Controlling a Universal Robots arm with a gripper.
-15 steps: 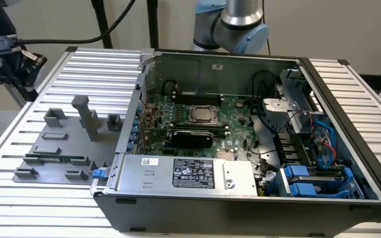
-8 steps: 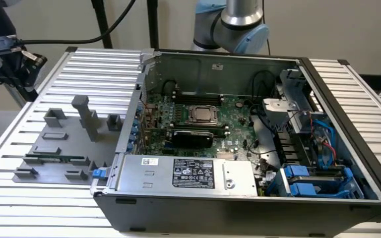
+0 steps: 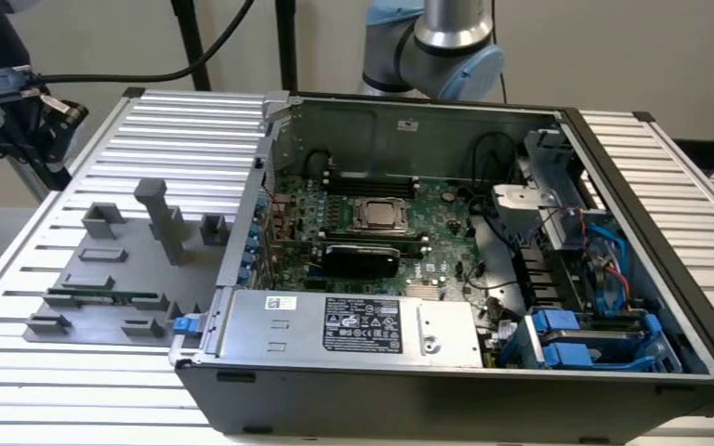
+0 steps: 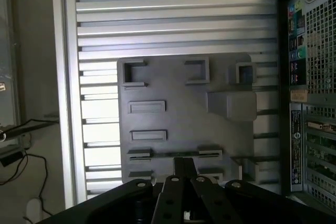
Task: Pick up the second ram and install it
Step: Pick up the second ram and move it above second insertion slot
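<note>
- The second ram (image 3: 103, 298) stood on its long edge in low holder blocks on a grey plate (image 3: 134, 274), on the exterior view's left of the open computer case (image 3: 456, 390).
- The tool (image 4: 184, 165) hung over the middle of the ram; whether it was open or closed, I could not tell.
- A tall grey block (image 3: 159, 216) stood on the same plate, apart from the ram.
- Plate and case both rested on the slatted desk (image 3: 59, 390).
</note>
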